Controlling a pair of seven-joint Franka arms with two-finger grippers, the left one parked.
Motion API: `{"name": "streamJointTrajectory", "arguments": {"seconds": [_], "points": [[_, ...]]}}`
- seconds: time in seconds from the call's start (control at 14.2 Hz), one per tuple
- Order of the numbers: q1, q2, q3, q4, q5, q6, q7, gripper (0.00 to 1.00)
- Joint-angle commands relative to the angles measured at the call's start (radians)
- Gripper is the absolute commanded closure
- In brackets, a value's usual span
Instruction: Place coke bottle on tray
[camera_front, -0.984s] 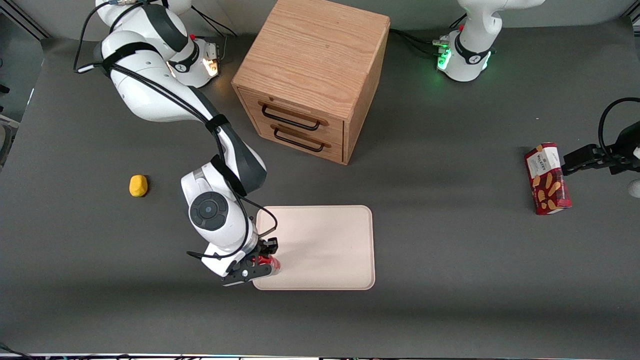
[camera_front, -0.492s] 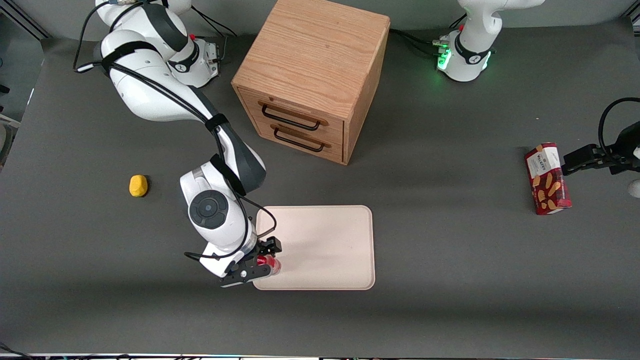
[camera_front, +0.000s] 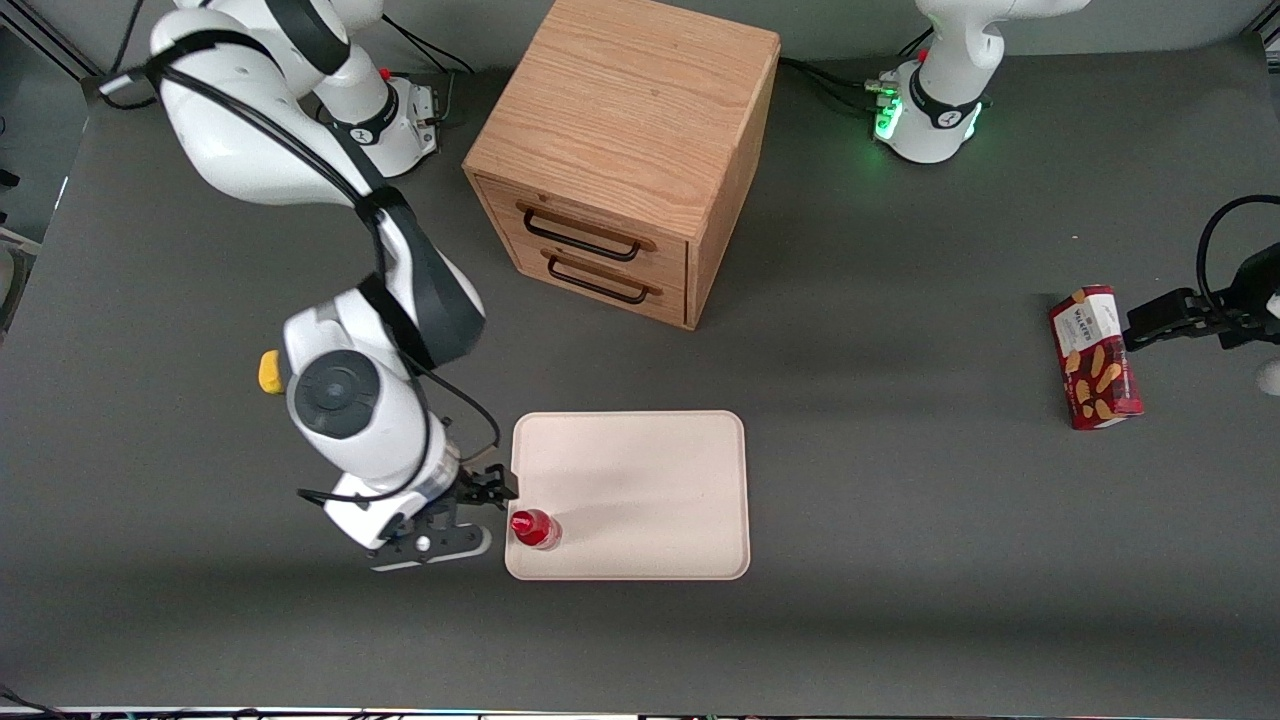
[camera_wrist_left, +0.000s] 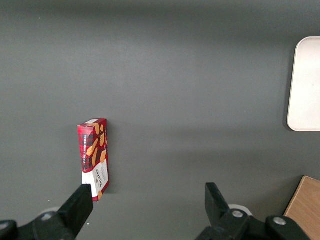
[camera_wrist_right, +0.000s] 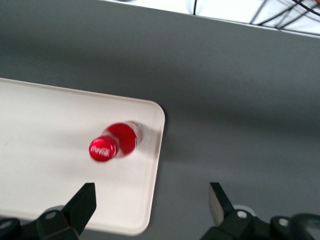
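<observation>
The small red coke bottle (camera_front: 533, 528) stands upright on the cream tray (camera_front: 650, 480), in the tray's corner nearest the front camera at the working arm's end. In the right wrist view the bottle (camera_wrist_right: 114, 143) shows from above, red cap with white script, just inside the tray's rounded corner (camera_wrist_right: 150, 165). My gripper (camera_front: 478, 518) is open and empty, raised beside the tray's edge toward the working arm's end, apart from the bottle. In the wrist view its two fingers straddle the tray's corner, midway point (camera_wrist_right: 152, 205).
A wooden two-drawer cabinet (camera_front: 625, 160) stands farther from the front camera than the tray. A yellow object (camera_front: 268, 372) lies partly hidden by my arm. A red snack box (camera_front: 1094, 357) lies toward the parked arm's end, also in the left wrist view (camera_wrist_left: 93, 158).
My gripper opened and let go of the bottle, then pulled away sideways off the tray and up. The bottle stays standing on the tray's corner.
</observation>
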Motion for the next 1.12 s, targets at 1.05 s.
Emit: {"name": "streamJointTrajectory", "arguments": {"seconds": [1.05], "points": [[-0.059, -0.798, -0.454, -0.65, 0.231, -0.322, -0.329, 0.0]]}}
